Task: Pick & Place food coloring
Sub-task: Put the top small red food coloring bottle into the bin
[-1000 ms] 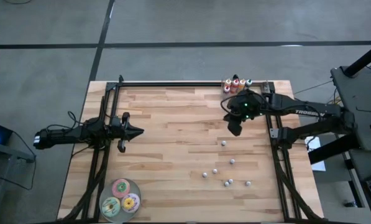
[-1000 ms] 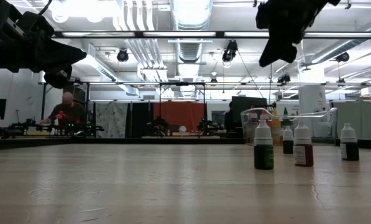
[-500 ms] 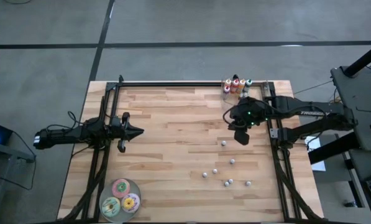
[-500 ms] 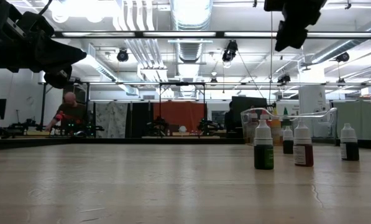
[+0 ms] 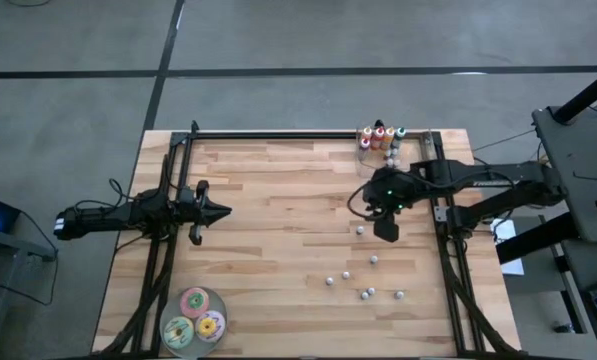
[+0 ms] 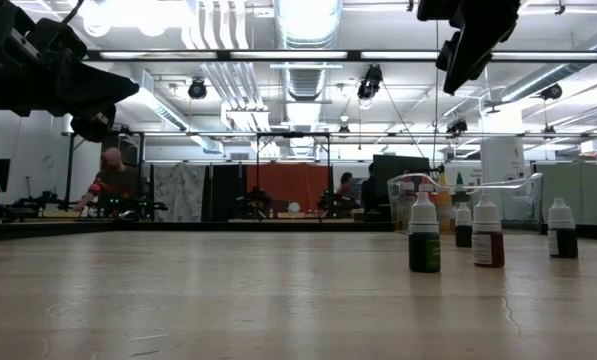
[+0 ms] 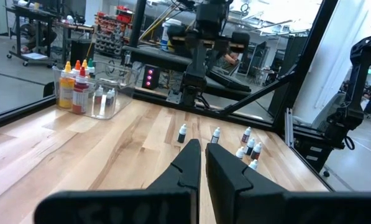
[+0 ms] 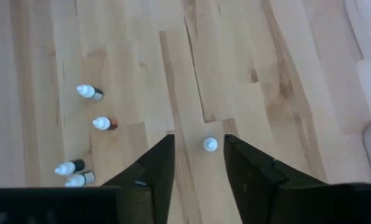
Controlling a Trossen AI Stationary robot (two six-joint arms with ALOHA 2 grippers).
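Item: small white-capped food-coloring bottle (image 8: 210,145), upright on the wooden table (image 5: 278,230), at five o'clock from centre. Right gripper (image 5: 387,226), moved from the clear container (image 5: 380,142), now parted, empty, poised above for pickup. Left gripper (image 5: 218,211) shut, idle.

Butcher-block table (image 5: 278,240): seven loose food coloring bottles (image 5: 361,230) right-front, clear container (image 5: 380,141) of bottles at back-right edge, three coloured discs (image 5: 195,318) front-left.

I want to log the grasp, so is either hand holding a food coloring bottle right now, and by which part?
Nothing is held. The right hand hangs open above one bottle, not touching it; the left hand is shut and empty.
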